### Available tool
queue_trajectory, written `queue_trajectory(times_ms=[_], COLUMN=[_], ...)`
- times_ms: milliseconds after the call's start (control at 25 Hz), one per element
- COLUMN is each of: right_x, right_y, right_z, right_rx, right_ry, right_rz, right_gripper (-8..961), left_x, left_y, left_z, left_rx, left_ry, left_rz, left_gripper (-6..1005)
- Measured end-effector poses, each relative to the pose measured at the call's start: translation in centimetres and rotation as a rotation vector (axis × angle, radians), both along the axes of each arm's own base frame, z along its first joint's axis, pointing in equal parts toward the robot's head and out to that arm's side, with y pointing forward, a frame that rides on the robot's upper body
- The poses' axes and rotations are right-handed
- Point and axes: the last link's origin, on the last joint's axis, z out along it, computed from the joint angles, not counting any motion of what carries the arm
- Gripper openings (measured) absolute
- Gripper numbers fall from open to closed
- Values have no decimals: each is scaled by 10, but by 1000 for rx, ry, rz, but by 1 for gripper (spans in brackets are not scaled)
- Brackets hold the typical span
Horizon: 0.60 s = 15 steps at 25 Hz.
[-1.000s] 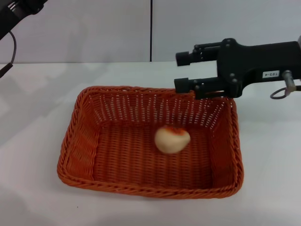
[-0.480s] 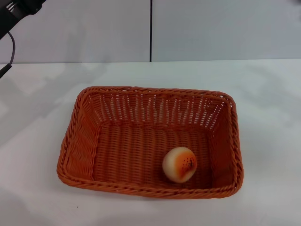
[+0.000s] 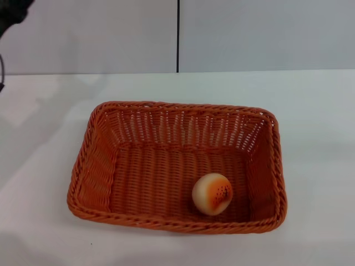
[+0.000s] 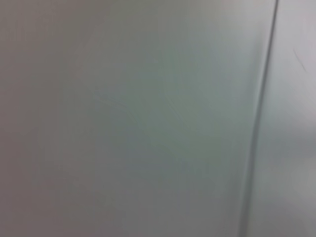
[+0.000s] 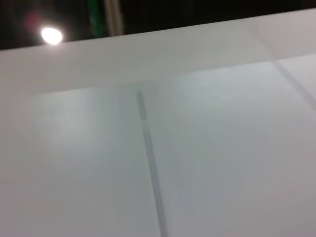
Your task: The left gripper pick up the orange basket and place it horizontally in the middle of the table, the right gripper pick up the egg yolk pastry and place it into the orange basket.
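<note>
The orange basket (image 3: 105,166) lies lengthwise across the middle of the white table (image 3: 316,111) in the head view. Inside it, near the front right corner, rests the egg yolk pastry (image 3: 212,193), its browned, speckled top turned toward me. Neither gripper shows in any view. Only a dark bit of the left arm (image 3: 12,11) sits at the top left corner of the head view. Both wrist views show blank grey wall panels, the right one also a bright light against a dark background above them.
A grey wall with a dark vertical seam (image 3: 178,36) stands behind the table. White tabletop surrounds the basket on all sides.
The right gripper, which hovered over the basket's far right rim a second ago, has withdrawn out of view. The pastry rolled to the front right of the basket. The left arm pulled further away.
</note>
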Motion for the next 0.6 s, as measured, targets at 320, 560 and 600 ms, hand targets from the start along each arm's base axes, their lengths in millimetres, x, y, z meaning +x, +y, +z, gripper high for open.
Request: queue_trajectory(times_ms=[320, 560, 600], right_x=[11, 14, 14], right_y=[-11, -12, -12], right_z=[3, 4, 4], right_rx=[47, 62, 65], right_ry=[23, 33, 34], right_rz=[-71, -87, -88], right_gripper=[784, 784, 784], left_x=[-20, -31, -33], left_y=[-28, -45, -48], left_z=[6, 15, 17], left_rx=[393, 533, 553], left_ry=[54, 70, 67], left_rz=[95, 154, 158], left_gripper=[813, 813, 813])
